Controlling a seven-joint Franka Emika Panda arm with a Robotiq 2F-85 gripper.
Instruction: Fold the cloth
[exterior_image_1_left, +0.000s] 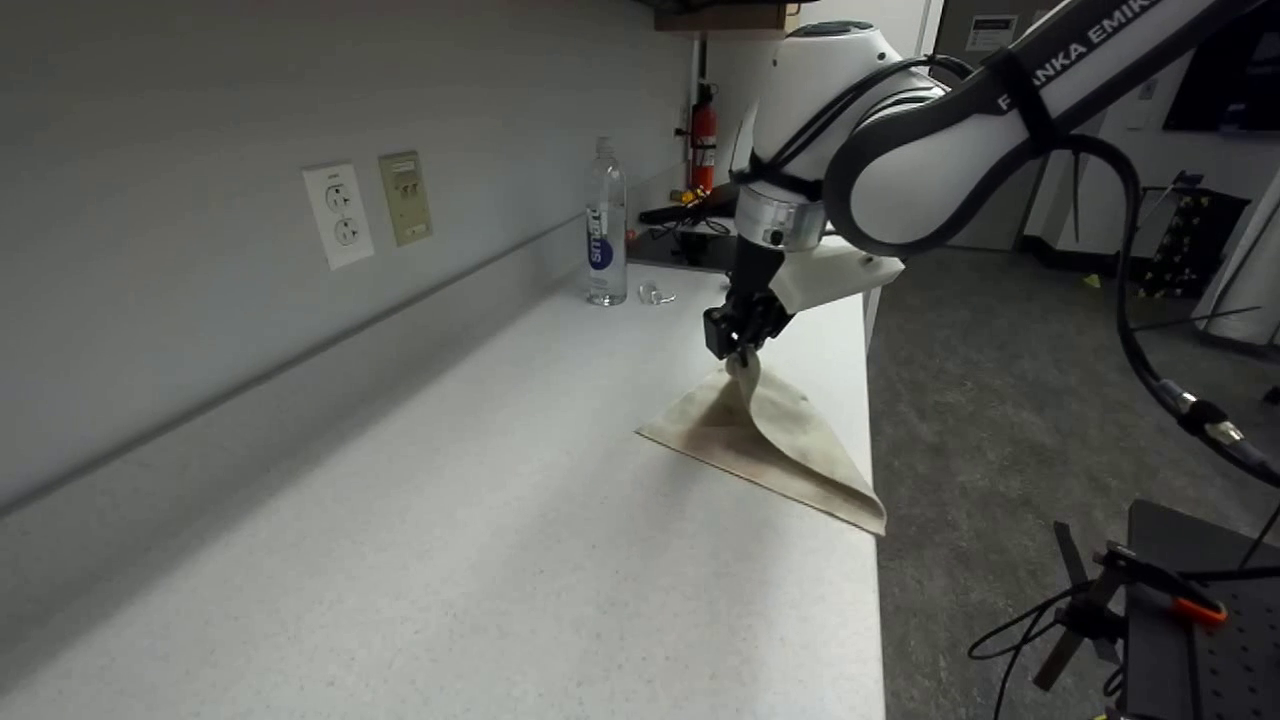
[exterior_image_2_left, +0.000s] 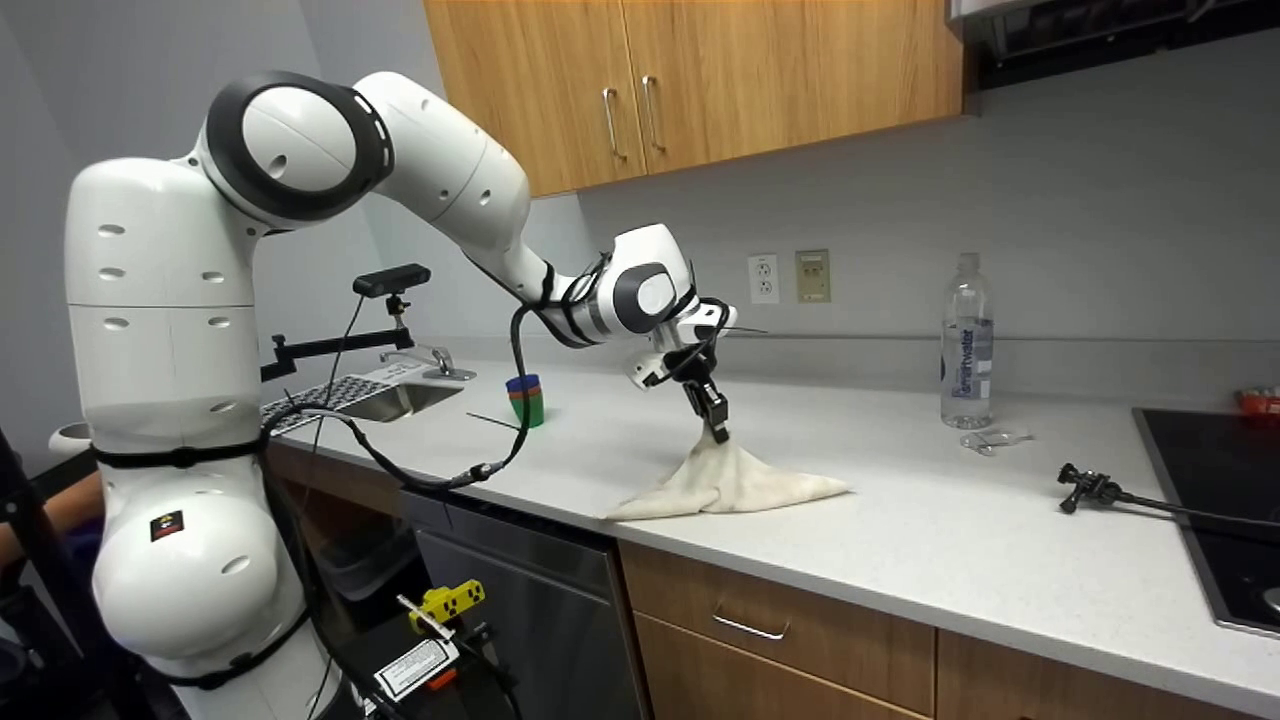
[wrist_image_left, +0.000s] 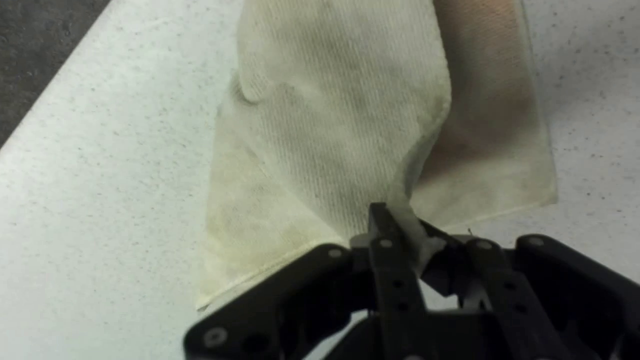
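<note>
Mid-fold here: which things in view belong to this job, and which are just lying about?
Part of the job:
cloth, partly raised
gripper, jaws closed on the cloth

Just lying about:
water bottle, upright
clear item beside the water bottle, too indistinct to name
coloured cups, apparently stacked
black fitting, its rod reaching over the cooktop

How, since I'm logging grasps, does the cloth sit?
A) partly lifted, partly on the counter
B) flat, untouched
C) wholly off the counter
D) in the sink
A: the gripper pinches a raised part of the cloth, whose lower part rests on the counter.
</note>
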